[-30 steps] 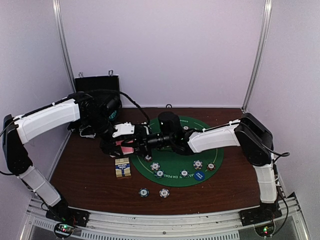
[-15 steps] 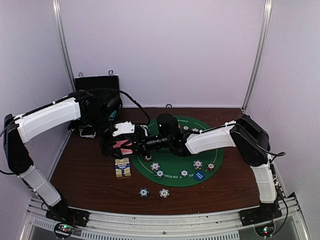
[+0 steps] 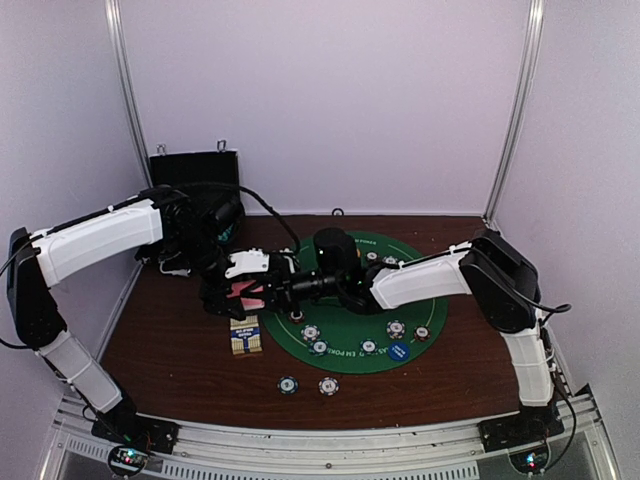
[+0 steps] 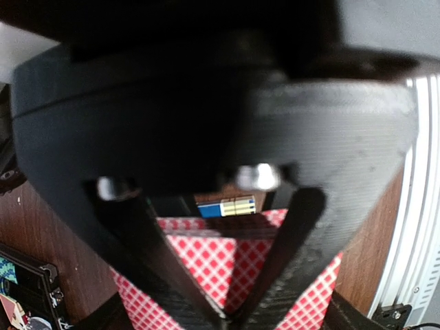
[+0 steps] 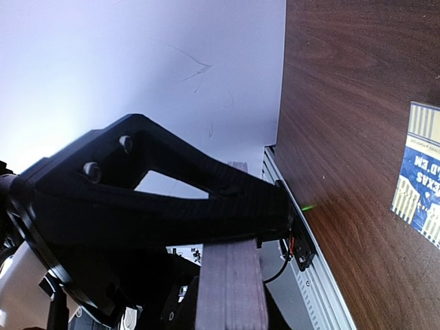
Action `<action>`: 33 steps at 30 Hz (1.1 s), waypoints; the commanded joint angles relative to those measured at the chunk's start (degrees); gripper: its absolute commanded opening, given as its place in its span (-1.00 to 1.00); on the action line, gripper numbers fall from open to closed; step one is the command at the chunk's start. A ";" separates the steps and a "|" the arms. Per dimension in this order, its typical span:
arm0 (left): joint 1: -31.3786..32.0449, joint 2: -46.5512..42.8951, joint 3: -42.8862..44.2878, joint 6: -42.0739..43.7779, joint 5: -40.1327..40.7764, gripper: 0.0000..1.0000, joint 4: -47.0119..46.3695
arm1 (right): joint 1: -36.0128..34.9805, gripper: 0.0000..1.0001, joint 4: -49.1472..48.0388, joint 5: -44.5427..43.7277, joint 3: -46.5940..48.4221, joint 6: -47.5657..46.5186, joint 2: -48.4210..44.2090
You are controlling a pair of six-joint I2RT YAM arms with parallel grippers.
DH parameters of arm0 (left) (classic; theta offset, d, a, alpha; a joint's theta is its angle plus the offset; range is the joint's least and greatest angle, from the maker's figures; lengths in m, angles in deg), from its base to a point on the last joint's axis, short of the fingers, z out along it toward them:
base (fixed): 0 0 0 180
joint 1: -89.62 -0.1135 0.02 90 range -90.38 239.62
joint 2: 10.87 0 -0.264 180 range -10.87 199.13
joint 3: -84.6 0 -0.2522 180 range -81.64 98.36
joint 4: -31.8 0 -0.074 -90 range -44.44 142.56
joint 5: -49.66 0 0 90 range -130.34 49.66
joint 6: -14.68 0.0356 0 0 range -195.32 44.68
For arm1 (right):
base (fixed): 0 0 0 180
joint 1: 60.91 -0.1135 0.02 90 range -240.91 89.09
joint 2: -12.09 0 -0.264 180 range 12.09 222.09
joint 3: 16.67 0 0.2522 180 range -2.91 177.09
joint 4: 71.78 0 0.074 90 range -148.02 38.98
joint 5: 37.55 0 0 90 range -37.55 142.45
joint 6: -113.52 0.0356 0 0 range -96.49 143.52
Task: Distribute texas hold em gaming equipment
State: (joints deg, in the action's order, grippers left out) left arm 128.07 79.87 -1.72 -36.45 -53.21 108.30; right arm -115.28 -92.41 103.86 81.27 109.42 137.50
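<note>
- The brown worktop (image 3: 170, 350) carries a round green mat (image 3: 345, 325), with striped poker chips (image 3: 311, 332) on and beside it.
- The left gripper (image 4: 230, 320) has its jaws wide open around pink-backed playing cards (image 4: 210, 260), just off the mat's left edge.
- The right gripper (image 3: 275, 289) meets the cards; its jaws are nearly shut on them.
</note>
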 commanded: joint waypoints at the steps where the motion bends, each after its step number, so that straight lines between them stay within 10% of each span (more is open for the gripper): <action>1: -0.05 -1.46 -0.22 1.20 0.01 0.49 -1.63 | -0.39 -1.00 -1.09 0.38 -0.14 -1.75 -1.19; 6: -0.05 -2.22 -1.77 2.26 2.34 0.02 -3.55 | -0.22 -0.92 6.61 -0.60 0.48 -6.66 -2.42; 17: -0.05 -1.75 -0.82 1.27 1.78 -0.52 -3.01 | 0.22 0.11 21.53 -3.28 3.48 -15.51 -4.29; 33: -1.10 -2.43 -1.53 -0.04 0.82 -0.65 -2.31 | 0.76 -0.03 27.92 -3.80 3.31 -19.42 -7.21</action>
State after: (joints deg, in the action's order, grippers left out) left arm 127.79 79.37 -3.62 -35.99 -52.11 106.03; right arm -114.87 -67.54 101.20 85.16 92.24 134.06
